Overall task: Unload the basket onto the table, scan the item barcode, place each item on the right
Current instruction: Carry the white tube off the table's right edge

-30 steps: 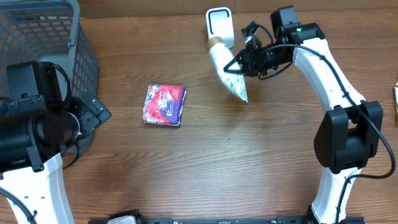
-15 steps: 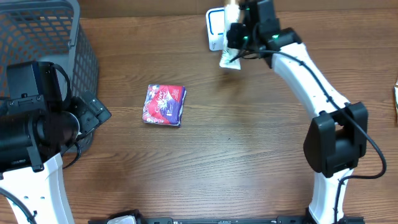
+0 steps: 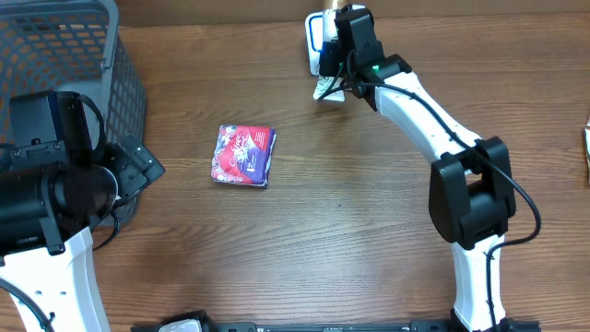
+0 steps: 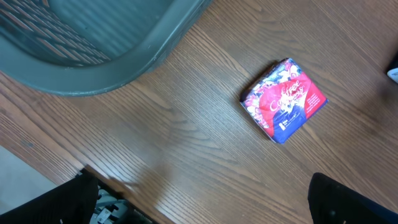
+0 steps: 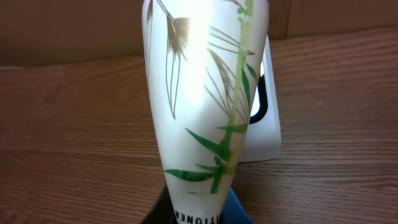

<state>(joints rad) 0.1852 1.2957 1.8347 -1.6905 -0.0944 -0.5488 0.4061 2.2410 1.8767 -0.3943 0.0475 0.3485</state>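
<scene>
Dark wood-grain table (image 3: 369, 231) under even light, grey mesh basket (image 3: 129, 92) at its far-left corner.

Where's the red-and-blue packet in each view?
Overhead: packet left of centre, to the right of the grey basket.
Left wrist: packet right of centre, upper half; grey basket at upper left.
Right wrist: not in it.
Shared landmark: the grey basket, seen in overhead and left wrist only.
</scene>
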